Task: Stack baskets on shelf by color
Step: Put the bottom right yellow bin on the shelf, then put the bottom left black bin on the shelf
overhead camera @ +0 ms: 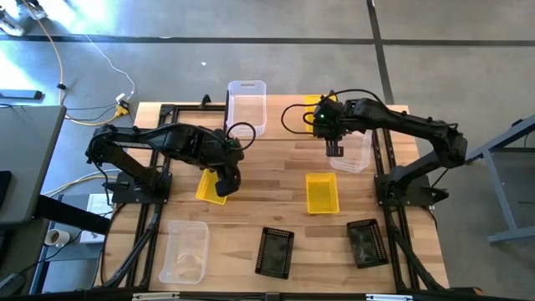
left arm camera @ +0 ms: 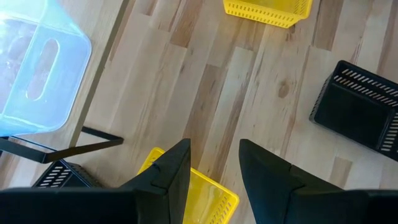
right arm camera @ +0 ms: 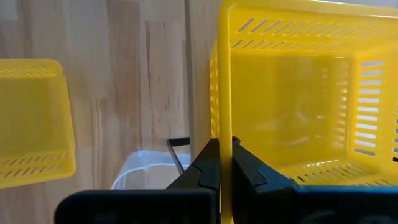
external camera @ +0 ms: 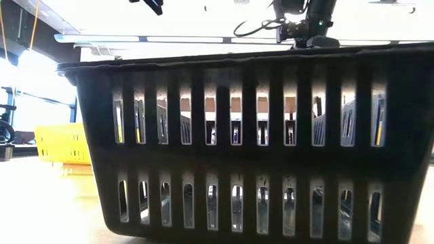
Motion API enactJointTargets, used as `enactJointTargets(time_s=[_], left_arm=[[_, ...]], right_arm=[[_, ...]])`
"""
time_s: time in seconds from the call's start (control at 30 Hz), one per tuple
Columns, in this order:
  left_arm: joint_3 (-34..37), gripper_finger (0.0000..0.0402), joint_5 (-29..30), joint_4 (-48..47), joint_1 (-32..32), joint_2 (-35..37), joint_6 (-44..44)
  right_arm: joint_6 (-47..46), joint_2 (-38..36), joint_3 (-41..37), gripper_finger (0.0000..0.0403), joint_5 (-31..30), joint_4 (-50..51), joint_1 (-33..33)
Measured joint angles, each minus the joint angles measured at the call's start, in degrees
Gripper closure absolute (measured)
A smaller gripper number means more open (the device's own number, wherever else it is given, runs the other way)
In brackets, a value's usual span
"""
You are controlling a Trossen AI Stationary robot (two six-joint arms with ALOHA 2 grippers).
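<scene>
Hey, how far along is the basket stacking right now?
Early. In hand: right end effector shut on a yellow basket; left end effector open over a second yellow basket. Left: black baskets and a clear basket loose on the table. No finished stack shows.

A grey concrete floor (overhead camera: 276,21), crossed by dark seams, surrounds the light-wood table (overhead camera: 276,188). A yellow cable (overhead camera: 63,63) and a white cable (overhead camera: 104,54) trail past its far-left corner. Bright light strips (external camera: 169,38) glow overhead.
</scene>
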State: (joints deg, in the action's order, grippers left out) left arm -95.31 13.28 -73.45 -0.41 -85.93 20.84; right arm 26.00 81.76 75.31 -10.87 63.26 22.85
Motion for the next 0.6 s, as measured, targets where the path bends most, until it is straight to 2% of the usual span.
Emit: enactJointTargets(time_s=[0.13,0.4,0.6], left_arm=[[0.0,0.0275,-0.2,0.0,0.0,0.0,0.01],[0.0,0.0275,-1.07,0.01,0.0,0.0,0.1],[0.0,0.0275,-2.23,0.0,-0.02,0.0,0.17]], right_arm=[[0.0,-0.02,0.0,0.0386,-0.09,0.26,0.04],[0.0,-0.04,0.36,0.032,-3.67,1.13,0.02],[-1.55,-0.11,5.04,0.0305,-2.14,5.36,0.0]])
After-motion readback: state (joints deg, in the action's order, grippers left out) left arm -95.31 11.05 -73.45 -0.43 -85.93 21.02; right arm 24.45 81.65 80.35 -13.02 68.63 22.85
